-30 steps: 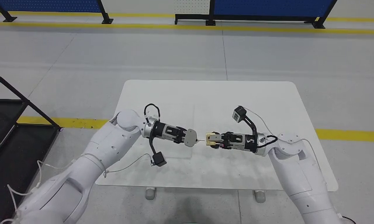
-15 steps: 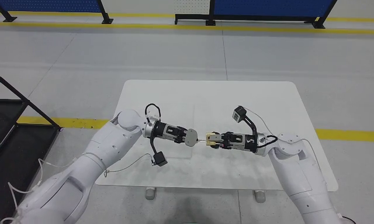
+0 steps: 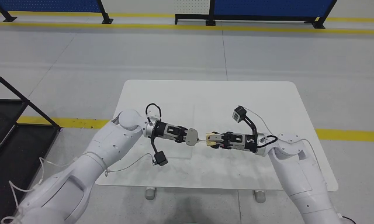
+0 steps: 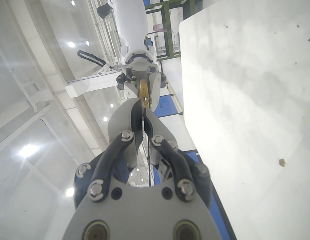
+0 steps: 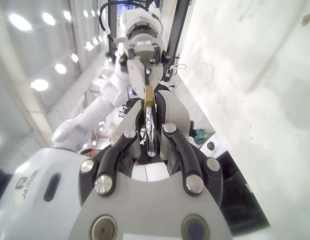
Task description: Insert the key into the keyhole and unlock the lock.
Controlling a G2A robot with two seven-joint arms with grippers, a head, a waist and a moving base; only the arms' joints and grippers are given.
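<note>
Insertion stage, judging by alignment. Pinches thin flat metal key (image 3: 200, 141) in left gripper (image 3: 193, 137), jaws clamped on its head, mid-air above white table (image 3: 263, 101). Clenches small rectangular brass padlock (image 5: 148, 96) in right gripper (image 5: 152, 104), keyhole end turned toward key. Lies with key's long axis straight along line between both grippers, tip at lock's face; cannot tell whether already inside. Calls for push from left arm along that axis.

White rounded table (image 3: 263, 104) on pale grey floor (image 3: 76, 60), yellow floor stripes (image 3: 146, 26) beyond and beside, blue partition panels (image 3: 269, 2) along far edge, black rack (image 3: 14, 130) at left, round ceiling lights (image 4: 71, 44) overhead.
</note>
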